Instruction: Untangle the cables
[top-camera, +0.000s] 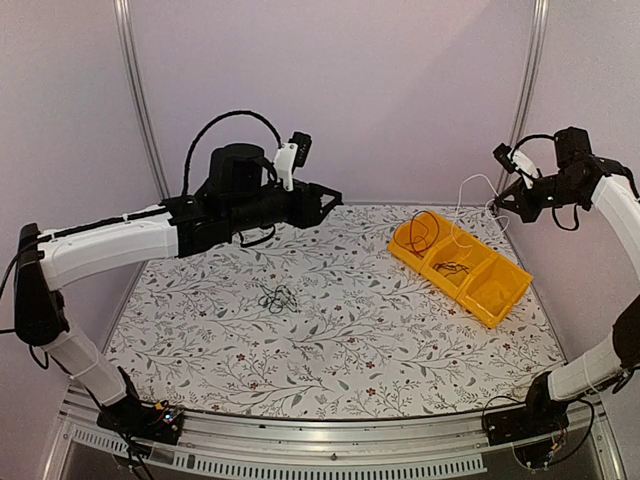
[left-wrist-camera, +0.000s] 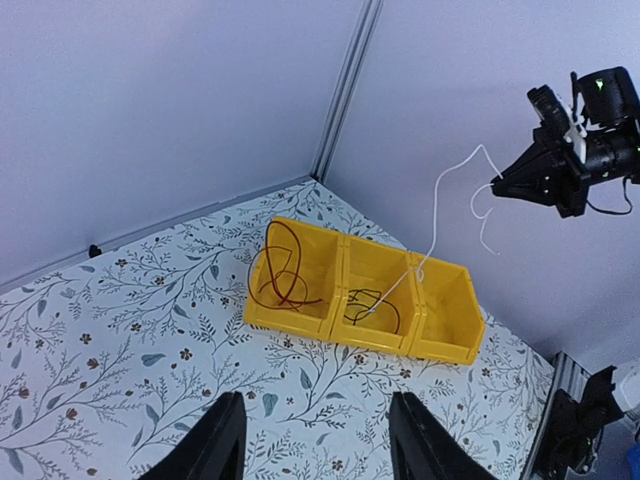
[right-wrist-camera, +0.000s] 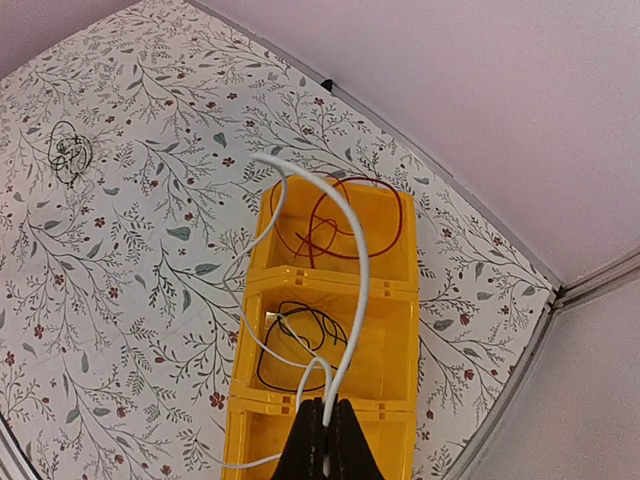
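**White cable raised over the bin**

My right tool (right-wrist-camera: 322, 445) is pinched shut on the white cable (right-wrist-camera: 357, 250), high above the yellow 3-compartment bin (left-wrist-camera: 380, 335) at far right, I judge to draw its tail out. My left tool (left-wrist-camera: 315, 440) stands half open, empty. 1 black tangle (top-camera: 278, 297) lies mid tabletop (top-camera: 330, 350).

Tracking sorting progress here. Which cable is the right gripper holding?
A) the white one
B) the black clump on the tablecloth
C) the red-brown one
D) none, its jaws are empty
A: the right gripper is shut on the white cable, which hangs from it over the yellow bin.
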